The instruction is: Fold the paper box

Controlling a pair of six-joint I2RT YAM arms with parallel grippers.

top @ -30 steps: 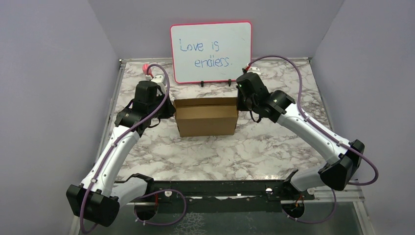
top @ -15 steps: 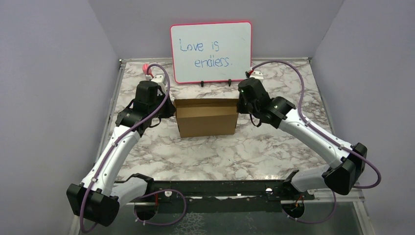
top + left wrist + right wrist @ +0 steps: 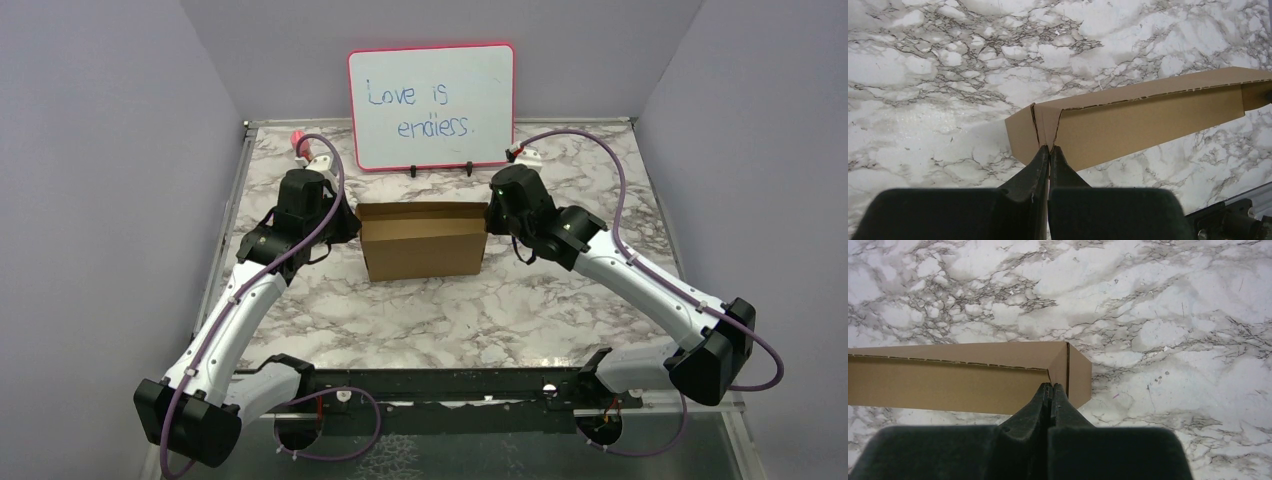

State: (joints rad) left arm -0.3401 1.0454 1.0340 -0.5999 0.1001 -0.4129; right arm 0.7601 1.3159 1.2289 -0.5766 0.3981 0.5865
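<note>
A: While the left gripper (image 3: 1049, 149) and the right gripper (image 3: 1051, 386) are each pinched shut on an end wall of the box (image 3: 422, 245), what can go wrong?

B: The box stands in the middle of the table (image 3: 500, 300), just before the whiteboard (image 3: 431, 106). If one arm pulls harder, the thin wall may tear or slip out, I think.

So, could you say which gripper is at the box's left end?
The left gripper, at that box corner; the right gripper is opposite.
</note>
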